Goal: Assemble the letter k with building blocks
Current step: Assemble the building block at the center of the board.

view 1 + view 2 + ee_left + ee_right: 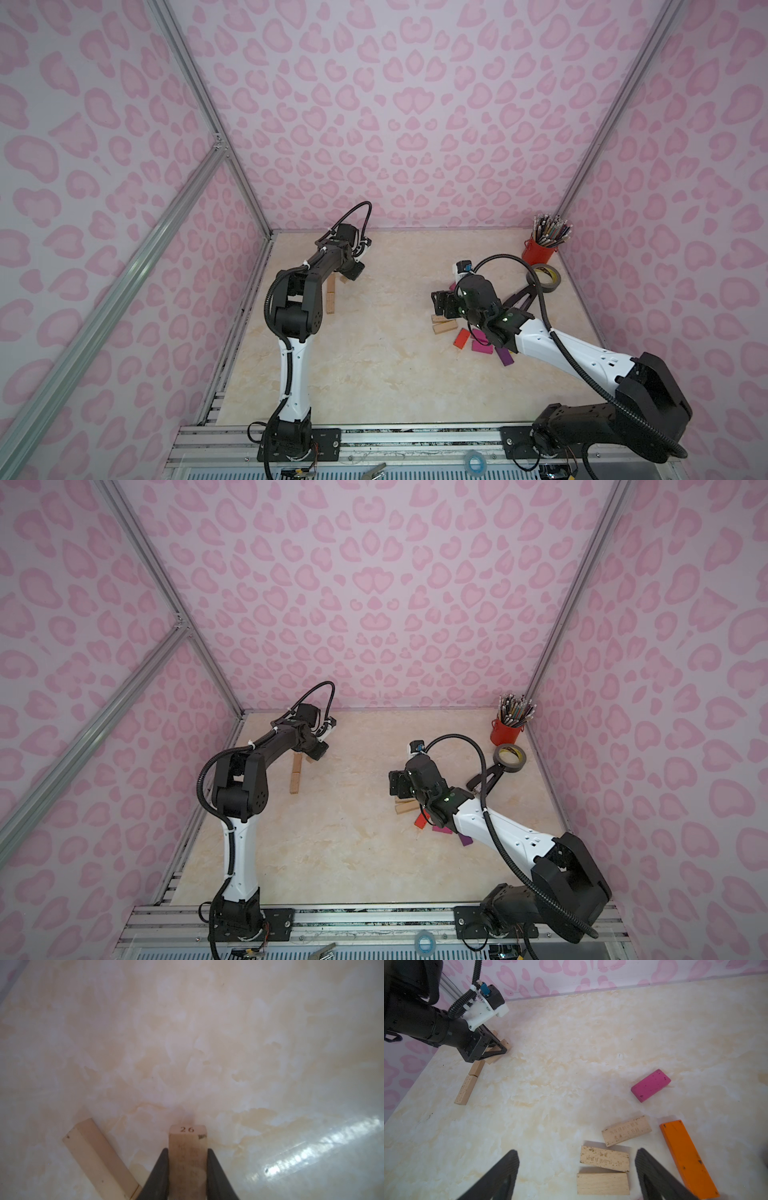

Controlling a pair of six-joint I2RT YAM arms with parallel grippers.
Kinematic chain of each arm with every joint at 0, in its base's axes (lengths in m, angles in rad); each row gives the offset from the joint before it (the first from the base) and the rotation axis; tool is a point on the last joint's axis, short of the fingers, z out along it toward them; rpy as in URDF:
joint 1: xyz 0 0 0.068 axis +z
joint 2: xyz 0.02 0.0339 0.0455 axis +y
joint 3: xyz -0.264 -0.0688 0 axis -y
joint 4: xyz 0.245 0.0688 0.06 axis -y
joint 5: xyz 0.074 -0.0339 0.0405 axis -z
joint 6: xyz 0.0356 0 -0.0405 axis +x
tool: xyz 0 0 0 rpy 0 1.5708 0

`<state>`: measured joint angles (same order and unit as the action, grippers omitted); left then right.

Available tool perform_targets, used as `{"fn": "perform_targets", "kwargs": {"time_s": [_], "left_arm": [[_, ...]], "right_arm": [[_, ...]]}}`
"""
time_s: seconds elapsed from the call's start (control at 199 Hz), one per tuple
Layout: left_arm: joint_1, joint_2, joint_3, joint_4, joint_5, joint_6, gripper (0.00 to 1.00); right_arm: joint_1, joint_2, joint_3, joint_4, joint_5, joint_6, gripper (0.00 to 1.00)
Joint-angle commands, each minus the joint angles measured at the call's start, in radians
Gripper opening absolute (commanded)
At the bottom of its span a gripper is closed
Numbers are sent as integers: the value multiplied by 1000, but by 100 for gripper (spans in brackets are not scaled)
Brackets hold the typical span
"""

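Observation:
My left gripper is shut on a plain wooden block marked 26, held low over the table. Beside it a second plain block lies at an angle. In both top views the left gripper sits at the far end of a short column of plain blocks. My right gripper hangs open above two plain blocks. A third plain block, a magenta block and an orange block lie close by.
A red block, magenta block and purple block lie partly under the right arm. A red cup of pencils and a grey tape roll stand at the back right. Pink patterned walls enclose the table.

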<state>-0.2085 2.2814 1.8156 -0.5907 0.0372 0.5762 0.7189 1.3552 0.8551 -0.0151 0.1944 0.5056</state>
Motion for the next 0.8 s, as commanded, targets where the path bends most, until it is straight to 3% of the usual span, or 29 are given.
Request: {"fn": "perform_targets", "kwargs": {"time_s": [0.0, 0.472, 0.794], "left_arm": [[3, 4, 13, 20, -16, 19, 27], [9, 49, 34, 16, -70, 37, 37], [11, 42, 44, 14, -69, 60, 34]], "right_arm": [[0, 11, 5, 12, -6, 10, 89], [0, 19, 15, 7, -7, 17, 90], [0, 19, 16, 6, -7, 21, 90]]}}
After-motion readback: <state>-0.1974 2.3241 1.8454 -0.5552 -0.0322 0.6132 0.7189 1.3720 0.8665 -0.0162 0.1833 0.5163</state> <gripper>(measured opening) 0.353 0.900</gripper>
